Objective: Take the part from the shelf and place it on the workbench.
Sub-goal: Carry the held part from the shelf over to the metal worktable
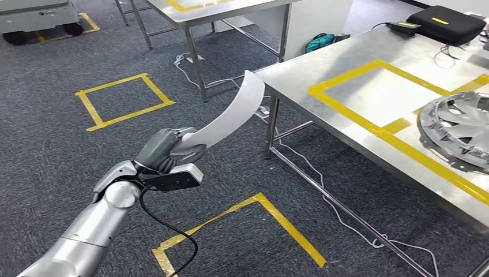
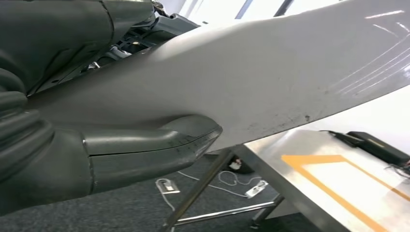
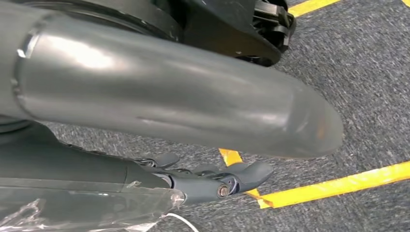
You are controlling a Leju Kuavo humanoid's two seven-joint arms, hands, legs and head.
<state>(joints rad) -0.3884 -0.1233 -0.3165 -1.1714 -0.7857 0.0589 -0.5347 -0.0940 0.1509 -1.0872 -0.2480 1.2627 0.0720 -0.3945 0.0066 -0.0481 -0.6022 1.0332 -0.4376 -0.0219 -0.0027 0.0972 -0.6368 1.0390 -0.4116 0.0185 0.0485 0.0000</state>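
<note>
Off the near corner of the workbench (image 1: pixel 369 98), over carpet: left hand (image 1: pixel 167 151) gripping the part (image 1: pixel 230 112) by its lower end, the long white blade rising toward the bench edge, not yet over it. Looking thin, curved, smooth and probably light; likely slippery and somewhat flexible, so gripping low near the thick end seems wise. Right hand (image 3: pixel 217 181) hanging empty above the floor, fingers loosely apart.

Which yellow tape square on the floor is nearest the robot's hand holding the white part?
The floor square just below the left hand, not the farther square beyond it.
</note>
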